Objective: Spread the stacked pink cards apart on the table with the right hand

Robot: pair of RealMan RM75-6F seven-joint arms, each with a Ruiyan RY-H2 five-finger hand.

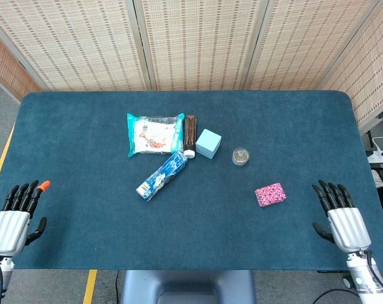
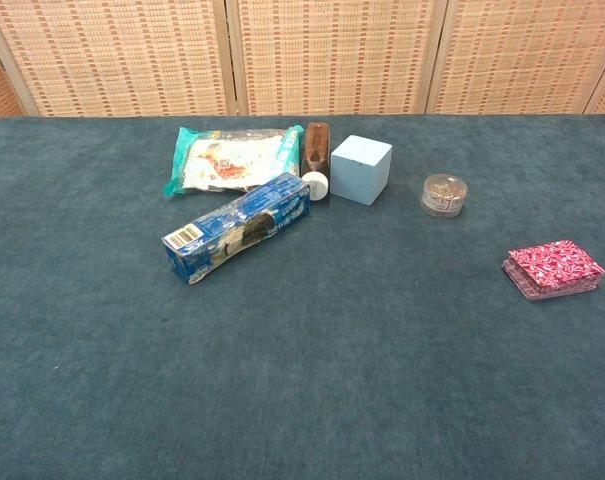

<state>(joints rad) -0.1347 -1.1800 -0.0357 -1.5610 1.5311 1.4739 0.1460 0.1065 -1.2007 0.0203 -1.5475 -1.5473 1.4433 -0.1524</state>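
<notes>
A stack of pink patterned cards [image 1: 270, 194] lies flat on the blue table cloth, right of centre; in the chest view the same stack [image 2: 555, 269] sits at the far right, its cards neatly piled. My right hand [image 1: 340, 217] hovers near the table's right front edge, fingers spread and holding nothing, well to the right of the cards and apart from them. At the left front edge my left hand [image 1: 15, 214] hovers with fingers apart and nothing in it. Neither hand shows in the chest view.
Behind the cards stand a small clear round jar [image 1: 240, 156], a light blue cube [image 1: 208, 143], a dark brown tube with a white cap [image 1: 190, 134], a blue biscuit pack [image 1: 162, 175] and a teal snack bag [image 1: 155, 133]. A woven screen [image 1: 191, 41] backs the table.
</notes>
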